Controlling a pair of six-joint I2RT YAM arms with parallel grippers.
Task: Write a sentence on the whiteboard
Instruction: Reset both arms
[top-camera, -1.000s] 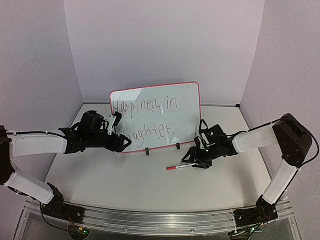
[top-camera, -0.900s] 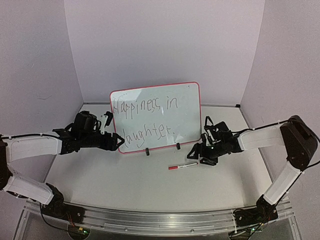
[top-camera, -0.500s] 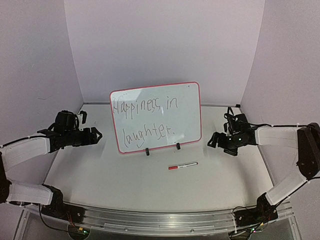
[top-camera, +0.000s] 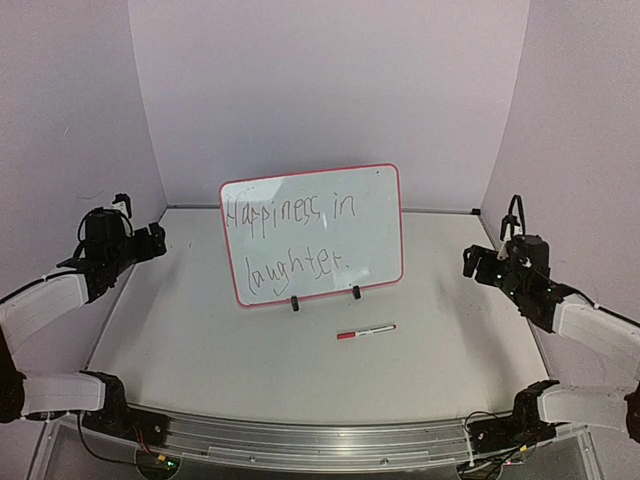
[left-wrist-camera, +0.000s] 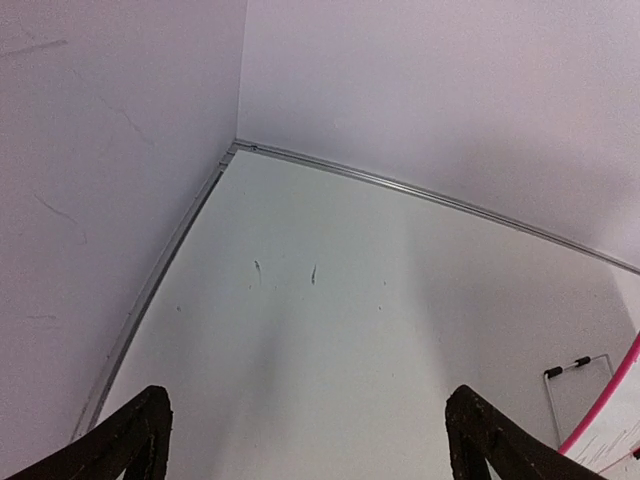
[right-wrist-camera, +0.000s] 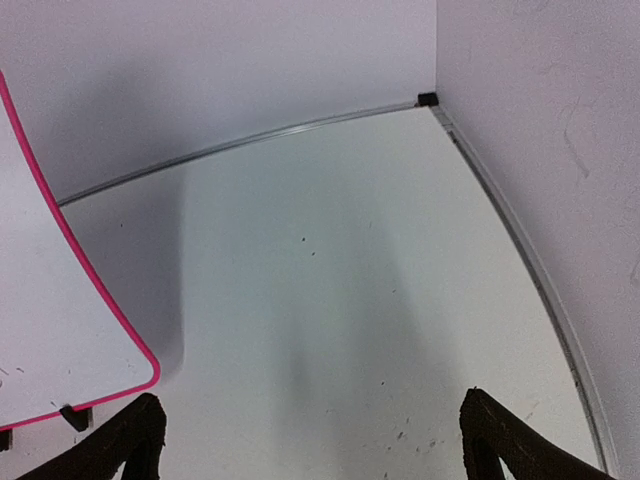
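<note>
L gripper (left-wrist-camera: 308, 400) jaws wide, nothing in them; R gripper (right-wrist-camera: 310, 400) same, wide and empty; both hover near the side walls, arms folded low, well apart from the whiteboard (top-camera: 310, 190); board stands centre on its two feet, sentence (top-camera: 290, 215) reads complete; looks light, stiff, slick-faced, prob tippy; ink likely smudges, so take it by the red frame edge; marker (top-camera: 365, 331) lies just in front.

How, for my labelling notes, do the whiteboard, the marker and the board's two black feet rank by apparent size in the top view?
1. whiteboard, by far largest.
2. marker, lying before it.
3. left foot and right foot: smallest, look alike, left unranked.
</note>
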